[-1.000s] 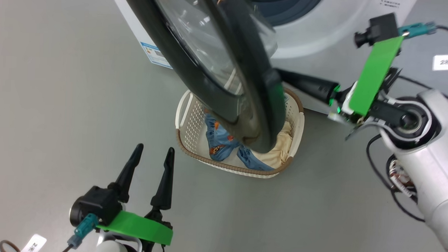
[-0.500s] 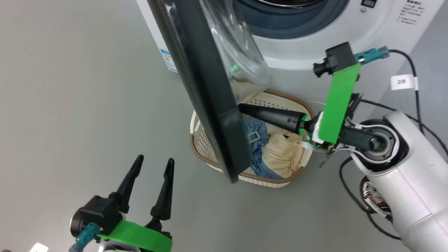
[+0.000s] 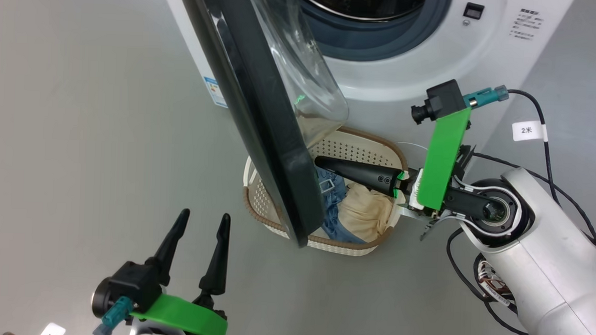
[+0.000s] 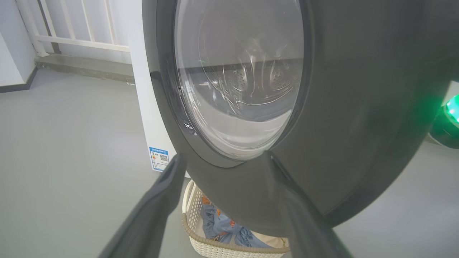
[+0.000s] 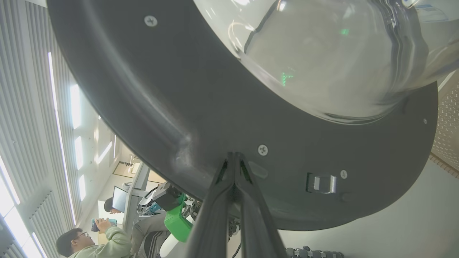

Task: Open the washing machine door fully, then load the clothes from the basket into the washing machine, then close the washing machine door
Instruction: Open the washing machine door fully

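Observation:
The washing machine stands at the top with its steel drum exposed. Its black door hangs swung out, seen edge-on, with the glass bowl toward the machine. My right gripper is shut and empty, its tips against the door's inner face near a screw. Below the door sits the basket, holding the blue garment and the cream garment. My left gripper is open at the lower left, apart from everything. Its fingers point at the door's outer face.
A blue label sticker marks the machine's white side. A metal latch sits on the door's inner rim. A seated person shows beyond the door's edge. White railings line the far wall. Grey floor spreads left of the door.
The door has swung wider to the left, with my shut right gripper following its inner face. The head view has shifted, showing more of the machine. My left gripper has stayed put.

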Robot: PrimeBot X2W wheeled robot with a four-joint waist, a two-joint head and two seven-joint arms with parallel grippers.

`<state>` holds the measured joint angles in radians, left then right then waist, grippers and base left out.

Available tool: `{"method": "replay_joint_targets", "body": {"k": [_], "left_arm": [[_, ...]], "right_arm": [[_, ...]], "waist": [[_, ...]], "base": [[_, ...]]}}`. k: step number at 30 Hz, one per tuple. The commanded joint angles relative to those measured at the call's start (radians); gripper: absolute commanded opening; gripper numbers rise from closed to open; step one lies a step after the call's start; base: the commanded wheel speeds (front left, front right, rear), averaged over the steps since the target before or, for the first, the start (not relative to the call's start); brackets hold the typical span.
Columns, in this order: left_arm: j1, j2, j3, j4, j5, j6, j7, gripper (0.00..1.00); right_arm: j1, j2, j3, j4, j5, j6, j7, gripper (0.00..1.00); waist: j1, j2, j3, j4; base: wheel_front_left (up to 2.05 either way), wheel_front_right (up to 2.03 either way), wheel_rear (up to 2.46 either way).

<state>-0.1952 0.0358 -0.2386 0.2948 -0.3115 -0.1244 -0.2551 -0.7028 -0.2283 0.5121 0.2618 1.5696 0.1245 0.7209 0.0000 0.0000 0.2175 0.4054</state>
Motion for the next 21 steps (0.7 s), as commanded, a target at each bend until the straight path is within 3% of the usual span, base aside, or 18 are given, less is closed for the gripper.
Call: {"method": "replay_joint_targets", "body": {"k": [1,5,8,21], "left_arm": [[0.004,0.014,0.041,-0.011,0.012,-0.004,-0.007,1.00],[0.007,0.014,0.058,0.003,0.025,-0.004,-0.007,1.00],[0.012,0.017,0.067,0.013,0.036,-0.005,-0.007,1.00],[0.042,0.049,0.079,0.026,0.038,-0.006,-0.007,1.00]], "right_arm": [[0.020,0.002,-0.011,-0.033,-0.004,0.006,-0.018,0.14],[0.050,-0.017,-0.027,-0.043,-0.014,0.006,-0.054,0.58],[0.078,-0.033,-0.034,-0.055,-0.020,0.006,-0.079,1.00],[0.173,-0.103,-0.032,-0.074,-0.061,0.006,-0.206,1.00]], "waist": [[0.0000,0.0000,-0.016,-0.021],[0.0000,0.0000,-0.039,-0.049],[0.0000,0.0000,-0.060,-0.069],[0.0000,0.0000,-0.128,-0.179]], "base": [[0.00,0.00,0.00],[0.00,0.00,0.00],[0.00,0.00,0.00],[0.00,0.00,0.00]]}}
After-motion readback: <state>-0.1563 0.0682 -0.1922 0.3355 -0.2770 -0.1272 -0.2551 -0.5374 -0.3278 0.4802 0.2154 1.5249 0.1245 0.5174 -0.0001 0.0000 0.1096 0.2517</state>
